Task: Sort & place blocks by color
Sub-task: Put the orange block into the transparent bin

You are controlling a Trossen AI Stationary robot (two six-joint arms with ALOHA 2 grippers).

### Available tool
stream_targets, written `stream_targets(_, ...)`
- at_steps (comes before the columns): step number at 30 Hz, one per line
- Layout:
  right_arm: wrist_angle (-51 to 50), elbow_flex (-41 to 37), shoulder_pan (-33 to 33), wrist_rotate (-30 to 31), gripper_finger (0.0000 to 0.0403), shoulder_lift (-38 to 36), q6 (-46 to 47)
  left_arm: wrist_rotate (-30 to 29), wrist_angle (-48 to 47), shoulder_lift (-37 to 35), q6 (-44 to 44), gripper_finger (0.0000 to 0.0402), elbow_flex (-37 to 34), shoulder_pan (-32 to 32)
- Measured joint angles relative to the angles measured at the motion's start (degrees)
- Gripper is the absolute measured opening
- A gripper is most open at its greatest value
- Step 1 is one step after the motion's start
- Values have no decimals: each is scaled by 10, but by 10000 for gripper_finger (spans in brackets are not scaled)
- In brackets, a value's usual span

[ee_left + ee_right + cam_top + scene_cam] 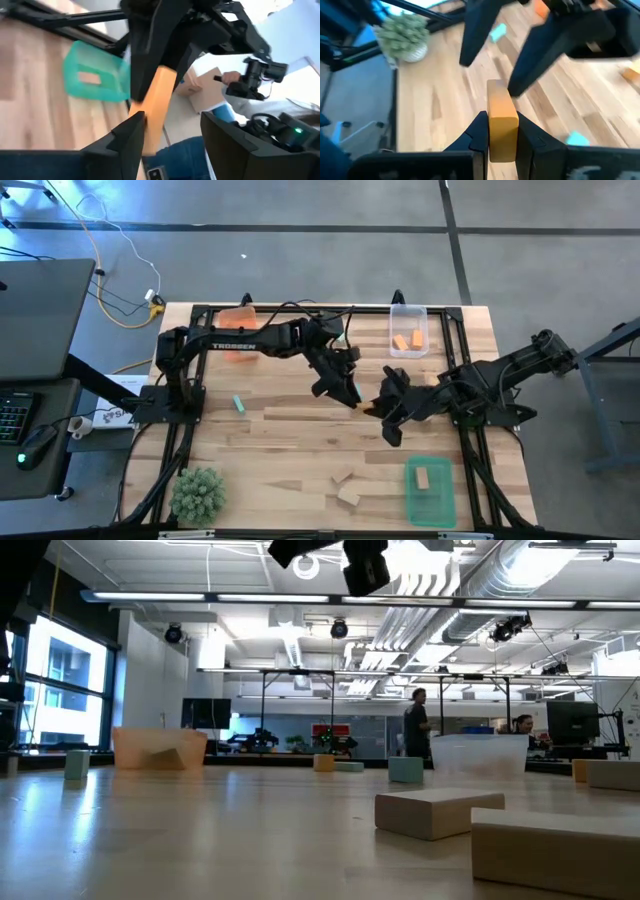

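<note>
Orange block (501, 121), a long cuboid, sits clamped in right hand (501, 137); left hand (172, 132) part open.

Grey floor (300, 250) fills the top of the high view, crossed by dark seams. A yellow cable (115, 270) trails at upper left beside a black side table (40, 310). In the low view, windows (55, 690) glow at left; ceiling ducts (500, 580) run upper right; 2 people (417, 725) stand centre right.
</note>
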Motion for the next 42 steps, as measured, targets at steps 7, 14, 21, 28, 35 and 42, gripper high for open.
stream_targets(7, -123, 0, -9, 73, 32, 0, 98, -27, -100, 0, 78, 176, 0, 35)
stream_targets(14, -250, 0, -70, 90, 40, 0, 175, -177, -203, 0, 215, 173, 0, 63)
stream_targets(21, -323, 0, -176, 102, 33, 0, 173, -323, -276, 0, 288, 172, 0, 84)
stream_targets(28, -350, 0, -297, 127, 38, 0, 150, -362, -314, 0, 297, 172, 0, 99)
stream_targets(35, -340, -16, -430, 109, 33, 5, 81, -378, -329, -23, 302, 172, 0, 105)
stream_targets(42, -216, -82, -543, 18, 36, 17, -30, -470, -350, -81, 306, 172, 0, 114)
